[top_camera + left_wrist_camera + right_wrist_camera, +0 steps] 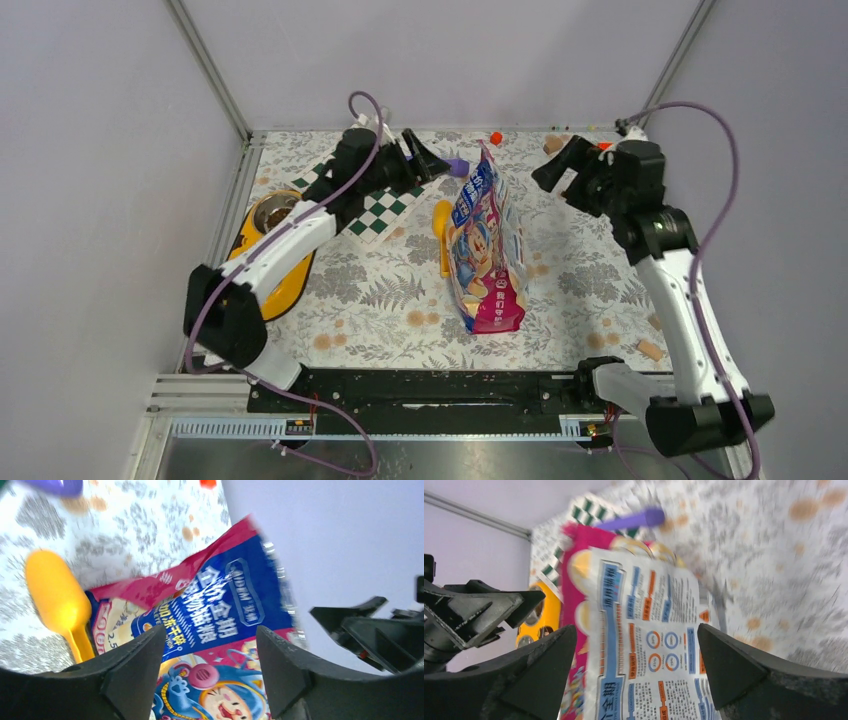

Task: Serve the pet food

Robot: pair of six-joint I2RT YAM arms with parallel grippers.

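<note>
Pet food bag (487, 250) upright, unheld; left gripper (432, 160) at its 10 o'clock, right gripper (555, 165) at 2, both released. Serving into feeder (290, 285) at 9 o'clock likely already done.

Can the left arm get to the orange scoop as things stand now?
Probably yes. The scoop lies on the table on the left gripper's side of the bag, and nothing covers it. The jaws stand open and empty.
</note>
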